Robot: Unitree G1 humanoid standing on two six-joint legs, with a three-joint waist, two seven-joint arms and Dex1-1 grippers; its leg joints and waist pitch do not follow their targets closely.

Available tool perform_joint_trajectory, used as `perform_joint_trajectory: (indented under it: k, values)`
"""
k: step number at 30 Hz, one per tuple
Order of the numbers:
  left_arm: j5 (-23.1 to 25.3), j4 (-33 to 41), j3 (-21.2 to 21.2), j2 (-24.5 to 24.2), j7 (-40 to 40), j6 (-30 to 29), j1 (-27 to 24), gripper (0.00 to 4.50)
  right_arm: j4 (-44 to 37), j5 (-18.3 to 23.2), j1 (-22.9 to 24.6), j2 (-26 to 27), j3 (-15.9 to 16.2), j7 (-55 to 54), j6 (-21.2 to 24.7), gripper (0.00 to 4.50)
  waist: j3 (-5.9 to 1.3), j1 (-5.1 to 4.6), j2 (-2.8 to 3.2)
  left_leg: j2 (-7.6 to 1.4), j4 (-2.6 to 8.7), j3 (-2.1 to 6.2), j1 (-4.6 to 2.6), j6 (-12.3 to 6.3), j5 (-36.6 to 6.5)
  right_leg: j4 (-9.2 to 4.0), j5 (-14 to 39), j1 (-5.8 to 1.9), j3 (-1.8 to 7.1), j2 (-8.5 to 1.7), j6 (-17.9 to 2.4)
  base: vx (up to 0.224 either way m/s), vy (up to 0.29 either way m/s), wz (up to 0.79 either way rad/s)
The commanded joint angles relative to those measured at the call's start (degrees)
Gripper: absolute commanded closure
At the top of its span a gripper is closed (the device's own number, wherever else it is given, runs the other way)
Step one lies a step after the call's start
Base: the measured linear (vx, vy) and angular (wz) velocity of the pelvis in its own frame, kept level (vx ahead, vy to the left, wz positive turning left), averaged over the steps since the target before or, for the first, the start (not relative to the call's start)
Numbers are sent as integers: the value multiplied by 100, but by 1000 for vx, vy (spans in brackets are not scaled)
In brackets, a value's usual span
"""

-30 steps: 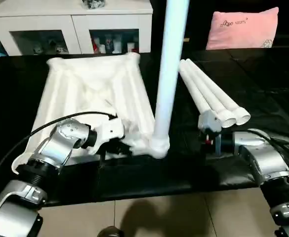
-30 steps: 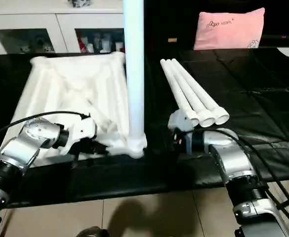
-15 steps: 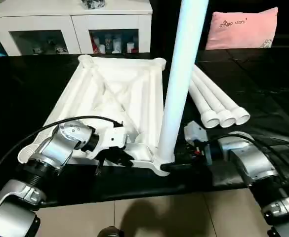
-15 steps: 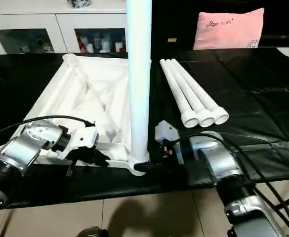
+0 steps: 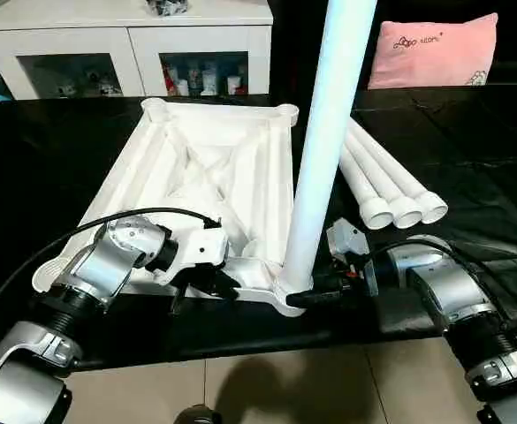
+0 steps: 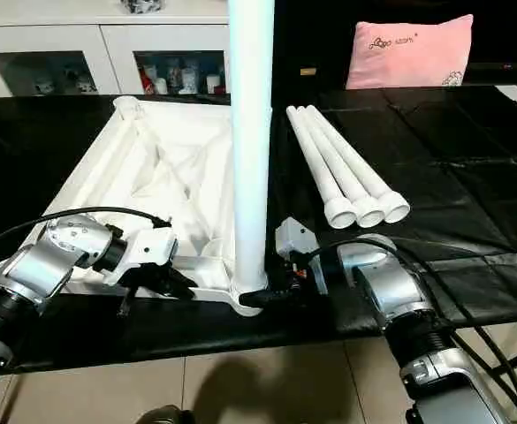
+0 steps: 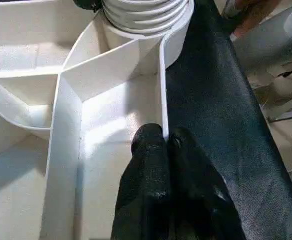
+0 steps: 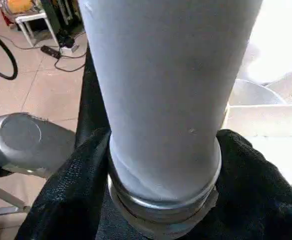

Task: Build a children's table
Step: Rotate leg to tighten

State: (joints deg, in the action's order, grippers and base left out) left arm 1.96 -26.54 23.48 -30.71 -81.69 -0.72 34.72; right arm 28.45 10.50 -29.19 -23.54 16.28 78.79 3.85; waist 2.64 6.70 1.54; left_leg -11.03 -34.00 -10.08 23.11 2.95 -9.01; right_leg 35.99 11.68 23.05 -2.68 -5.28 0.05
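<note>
The white tabletop [image 5: 214, 190] lies upside down on the black-covered desk [image 5: 470, 150], ribbed underside up, with round sockets at its corners; its near edge faces the robot and its far edge points toward a white glass-door cabinet [image 5: 134, 49] behind the desk. One white leg [image 5: 324, 150] stands upright in the near corner socket on the robot's right side, its base ringed by threads where it meets the socket [image 7: 143, 15]. Three more legs [image 5: 386, 181] lie side by side on the desk just to the right of the tabletop, touching one another, their open ends toward the robot. The left gripper [image 7: 163, 142] has its two black fingers clenched together on a thin upright rib of the tabletop near that same corner, the rib's edge running into the seam between the fingertips. The right gripper [image 5: 315, 296] reaches in from the right at the foot of the standing leg; in the right wrist view its black fingers [image 8: 71, 200] sit on either side of the leg's lower end, close against it just above the threaded collar, grasping the leg at its base. A pink cushion [image 5: 430, 49] rests at the far right beyond the desk. The tiled floor [image 5: 329, 380] shows below the desk's near edge.
</note>
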Motion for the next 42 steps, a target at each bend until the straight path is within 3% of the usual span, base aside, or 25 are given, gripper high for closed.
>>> perform_joint_trajectory:
  k: [1, 4, 5, 8, 11, 12, 16, 21, 27, 28, 35, 42]
  values:
    - [28, 99, 54, -7, -79, 147, 157, 450, 30, 0, -10, 45, 74, 123, 46, 174, -410, -12, -1, -193, 369, 21, -169, -273, -1174, -344, 210, -261, 159, -252, -1538, 0, 0, 0]
    - [-24, 31, -74, 61, 116, -12, 175, 450, 78, 11, 3, 175, -28, -153, 7, 174, -410, -16, 11, -195, 375, 23, -174, -235, -1229, -344, 243, -255, 158, -251, -1542, 0, 0, 0]
    - [-149, -15, -322, 204, 490, -310, 208, 450, 216, -20, -40, 374, -194, -696, 26, 174, -402, -32, 26, -193, 383, 20, -175, -203, -1301, -351, 295, -244, 162, -249, -1545, 0, 0, 0]
    - [-223, -62, -586, 353, 981, -654, 245, 450, 426, -100, -129, 617, -372, -1412, 102, 175, -390, -69, 14, -185, 410, 36, -192, -7, -1540, -378, 687, -235, 166, -264, -1497, 0, 0, 0]
    - [-102, 13, -778, 465, 1632, -1012, 222, 450, 803, -270, -254, 971, -534, -2396, 156, 175, -389, -185, -1, -171, 433, 58, -160, 102, -1525, -367, 691, -249, 164, -258, -1456, 0, 0, 0]
    - [-63, 72, -835, 518, 1847, -1174, 210, 450, 900, -293, -276, 1080, -579, -2658, 201, 175, -401, -221, -24, -162, 423, 55, -157, 70, -1437, -372, 585, -265, 160, -254, -1448, 0, 0, 0]
    - [7, 453, -1115, 901, 2715, -1933, 139, 450, 1236, -510, -312, 1487, -661, -3687, 252, 175, -421, -247, -4, -153, 364, 16, -158, -146, -933, -334, -45, -264, 169, -248, -1549, 0, 0, 0]
    - [110, 958, -1251, 1512, 3681, -2619, 41, 450, 1680, -723, -453, 1983, -752, -4826, 272, 175, -397, -248, 2, -162, 391, 27, -163, -119, -1120, -392, 359, -263, 164, -249, -1453, 0, 0, 0]
    - [173, 998, -1150, 1561, 3844, -2685, 59, 450, 1766, -564, -564, 2128, -973, -4909, 230, 175, -398, -256, 11, -145, 394, 36, -149, -126, -1175, -402, 310, -273, 163, -232, -1339, 0, 0, 0]
    - [200, 966, -1135, 1538, 3820, -2681, 70, 450, 1776, -552, -583, 2110, -1019, -4929, 205, 119, -396, -258, 22, -146, 393, 35, -152, -121, -1189, -402, 301, -265, 163, -231, -1344, 0, 0, 0]
    - [260, 756, -1078, 1405, 3757, -2568, 124, 450, 1449, -405, -492, 1827, -1107, -4476, 75, 64, -403, -262, 23, -145, 391, 37, -146, -124, -1200, -394, 155, -282, 162, -233, -1367, 0, 0, 0]
    - [229, 355, -961, 1040, 3233, -1970, 145, 450, 466, -65, -76, 1117, -1090, -3074, -54, 6, -406, -269, 12, -142, 371, 45, -129, -320, -1125, -394, -17, -310, 148, -226, -1364, 0, 0, 0]
